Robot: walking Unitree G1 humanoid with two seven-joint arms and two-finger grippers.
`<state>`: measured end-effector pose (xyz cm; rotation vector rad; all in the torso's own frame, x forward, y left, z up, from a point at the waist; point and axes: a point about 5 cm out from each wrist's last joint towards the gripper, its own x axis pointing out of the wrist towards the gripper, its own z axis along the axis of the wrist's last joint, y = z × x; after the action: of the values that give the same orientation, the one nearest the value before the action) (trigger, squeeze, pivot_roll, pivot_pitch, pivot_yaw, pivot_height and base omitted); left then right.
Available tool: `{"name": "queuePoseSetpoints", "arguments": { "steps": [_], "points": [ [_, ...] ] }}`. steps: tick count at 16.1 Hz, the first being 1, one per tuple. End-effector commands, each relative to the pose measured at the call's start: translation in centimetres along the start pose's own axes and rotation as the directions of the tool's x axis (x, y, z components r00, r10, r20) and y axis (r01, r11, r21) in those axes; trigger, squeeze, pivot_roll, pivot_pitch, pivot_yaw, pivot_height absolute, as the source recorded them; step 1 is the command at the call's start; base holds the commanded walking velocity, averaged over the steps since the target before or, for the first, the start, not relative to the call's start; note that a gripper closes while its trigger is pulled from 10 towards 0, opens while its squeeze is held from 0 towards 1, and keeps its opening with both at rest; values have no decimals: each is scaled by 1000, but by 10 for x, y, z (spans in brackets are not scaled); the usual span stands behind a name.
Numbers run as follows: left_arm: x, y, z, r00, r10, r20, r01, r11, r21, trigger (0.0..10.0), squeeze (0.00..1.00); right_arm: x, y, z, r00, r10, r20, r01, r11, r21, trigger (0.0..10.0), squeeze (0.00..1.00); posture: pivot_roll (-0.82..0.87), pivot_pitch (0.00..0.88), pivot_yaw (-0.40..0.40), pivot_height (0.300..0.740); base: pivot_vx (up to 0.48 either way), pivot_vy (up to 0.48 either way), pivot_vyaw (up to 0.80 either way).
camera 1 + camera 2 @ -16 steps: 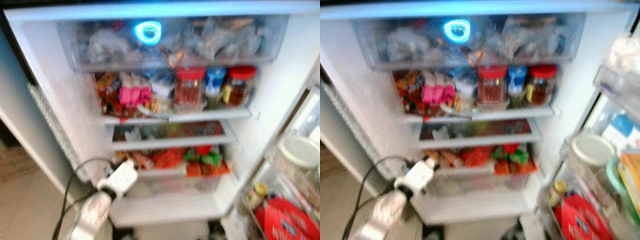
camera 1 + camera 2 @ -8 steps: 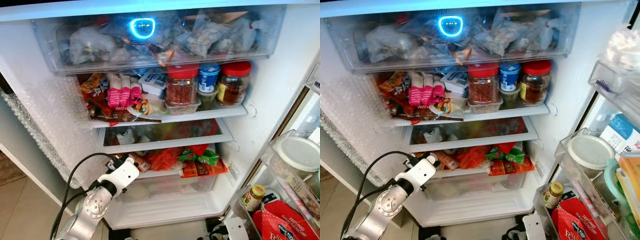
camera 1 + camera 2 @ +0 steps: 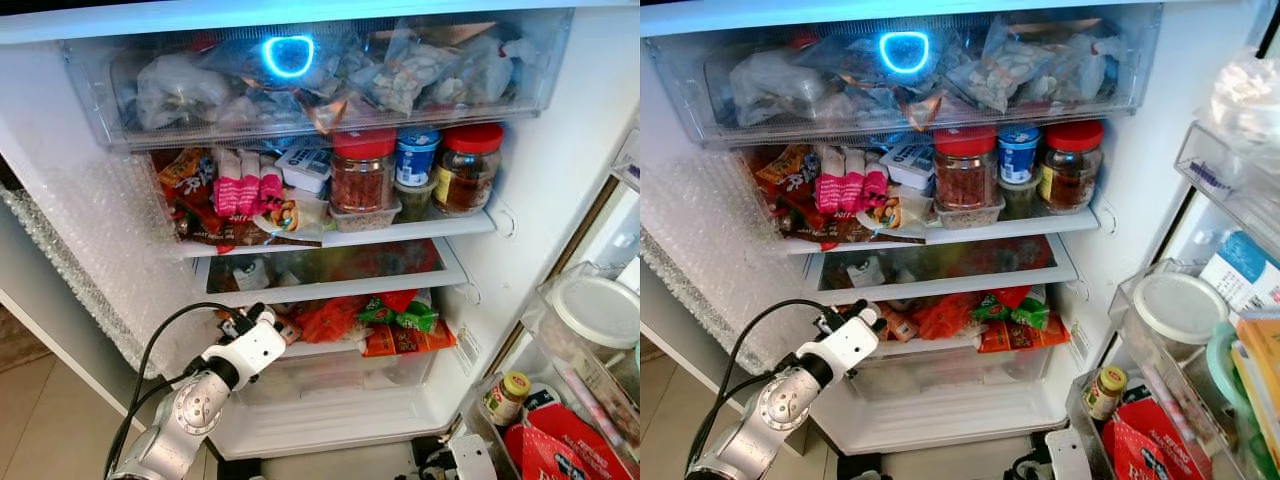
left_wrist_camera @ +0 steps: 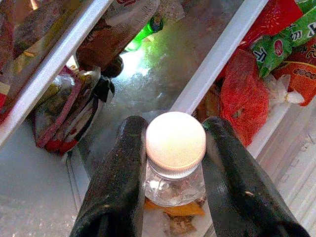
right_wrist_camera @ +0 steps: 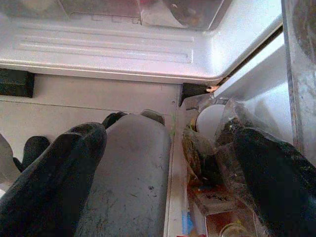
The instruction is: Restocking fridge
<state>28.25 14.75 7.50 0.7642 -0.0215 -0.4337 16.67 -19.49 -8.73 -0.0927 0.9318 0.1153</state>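
Bottle [image 4: 175, 163] clear plastic, round white cap; left tool [image 4: 173, 173] clamped.

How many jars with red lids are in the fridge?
2. Both stand on the upper shelf: one jar in the middle, the other jar at the right end, with a blue-lidded tub between them. More could hide behind the packets.

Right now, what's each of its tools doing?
Left tool: shut on a small white-capped bottle, at the fridge's lower shelf.
Right tool: open, holding nothing.
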Motion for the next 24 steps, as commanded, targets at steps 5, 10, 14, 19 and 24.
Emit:
{"name": "queuePoseSetpoints", "arguments": {
  "steps": [5, 10, 14, 19, 24],
  "points": [
    [3, 0, 1, 1000, -19, 17, 18, 998, 56, 10000, 0, -2, 6, -15, 998, 30, -62, -30, 1000, 3, 10000, 0, 4, 0, 22, 642, 344, 0, 0],
    [3, -3, 4, 998, -49, 41, 46, 995, 83, 10000, 0, -3, 6, -16, 997, 34, -64, -34, 999, 4, 10000, 0, 3, 0, 23, 642, 368, 0, 0],
    [3, -6, 6, 995, -90, 50, 83, 989, 125, 10000, 0, -3, 6, -16, 997, 39, -65, -39, 999, 2, 10000, 0, 4, 0, 22, 642, 359, 0, 0],
    [2, -19, 4, 975, -215, 60, 192, 944, 267, 10000, 0, -3, 7, -16, 997, 43, -66, -43, 999, 2, 10000, 0, 8, 0, 17, 642, 0, 0, 0],
    [12, -24, 2, 944, -324, 60, 267, 859, 438, 10000, 0, -3, 7, -17, 997, 43, -66, -42, 999, 6, 10000, 0, -9, 0, 28, 642, 0, 0, 0]
  ]
}}
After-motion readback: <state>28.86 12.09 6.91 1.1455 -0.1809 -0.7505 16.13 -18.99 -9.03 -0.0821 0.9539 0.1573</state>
